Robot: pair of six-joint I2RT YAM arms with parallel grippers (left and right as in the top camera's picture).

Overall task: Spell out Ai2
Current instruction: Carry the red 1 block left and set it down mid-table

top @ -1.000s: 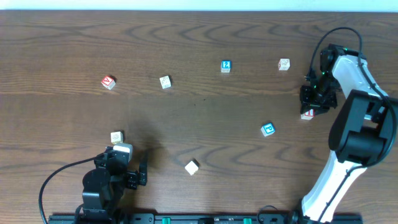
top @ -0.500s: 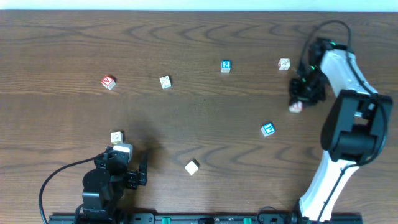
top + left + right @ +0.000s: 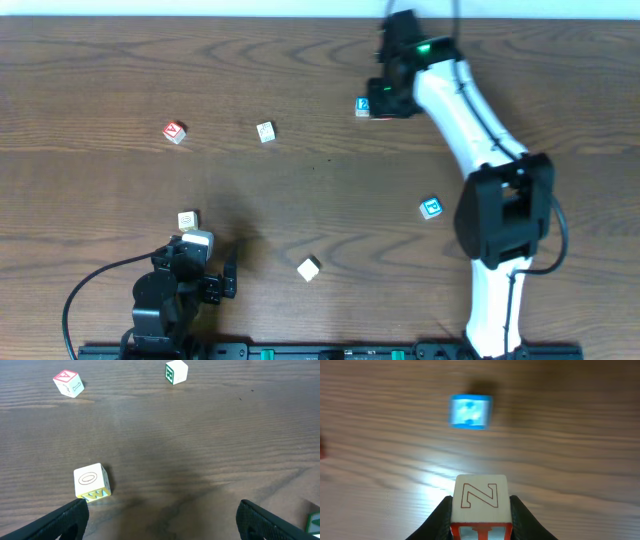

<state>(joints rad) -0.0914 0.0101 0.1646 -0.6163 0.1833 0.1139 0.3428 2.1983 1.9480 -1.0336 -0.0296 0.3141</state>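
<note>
My right gripper (image 3: 386, 100) (image 3: 480, 512) is shut on a red-edged block (image 3: 480, 502) with an N on its top face and an I on its front face. It holds the block just right of the blue "2" block (image 3: 362, 105), which shows blurred ahead in the right wrist view (image 3: 470, 411). The red "A" block (image 3: 174, 132) (image 3: 67, 382) lies at the far left. My left gripper (image 3: 205, 262) (image 3: 160, 527) is open and empty at the front left.
A green-lettered block (image 3: 265, 131) (image 3: 176, 371) lies right of the "A" block. A yellow O/W block (image 3: 187, 220) (image 3: 91, 481) sits by my left finger. A blue block (image 3: 430, 208) and a cream block (image 3: 309, 267) lie mid-table.
My right arm has swung left from the table's right side to the blue "2" block, carrying the red-edged block. The left arm has not moved.
</note>
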